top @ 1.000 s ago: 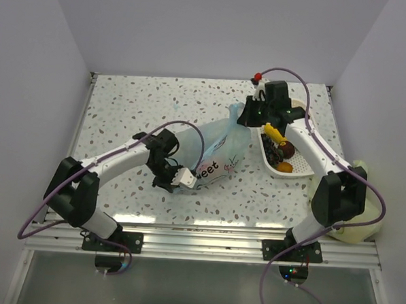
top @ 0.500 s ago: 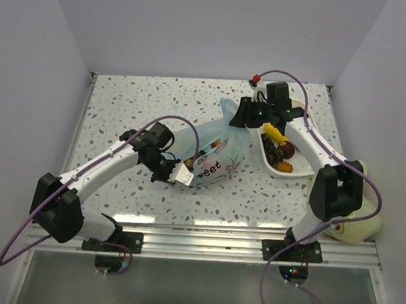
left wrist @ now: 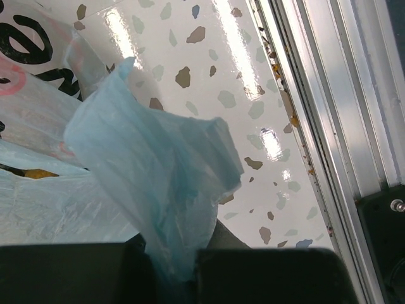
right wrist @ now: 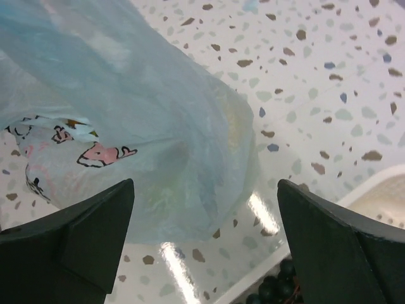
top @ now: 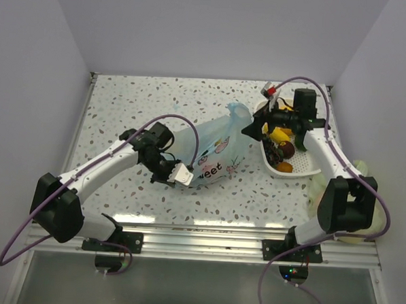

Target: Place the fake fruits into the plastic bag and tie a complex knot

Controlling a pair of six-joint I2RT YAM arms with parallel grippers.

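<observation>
The light-blue plastic bag (top: 217,147) is laid on the speckled table (top: 137,101) between the arms. Its near edge is pinched in the closed left gripper (top: 180,176). The right gripper (top: 257,125) is held wide apart, with nothing in it, just beside the bag's far corner (by the white tray (top: 305,168), where fake fruits (top: 281,151) are seen).

Speckled table (top: 123,107): blue plastic bag (top: 220,143) ctr, white tray (top: 310,160) rt.

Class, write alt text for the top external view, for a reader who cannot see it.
A light-blue plastic bag lies on a speckled table, the left gripper shut on its near edge. The right gripper is open at the bag's far end, beside a white tray of fake fruits.
</observation>
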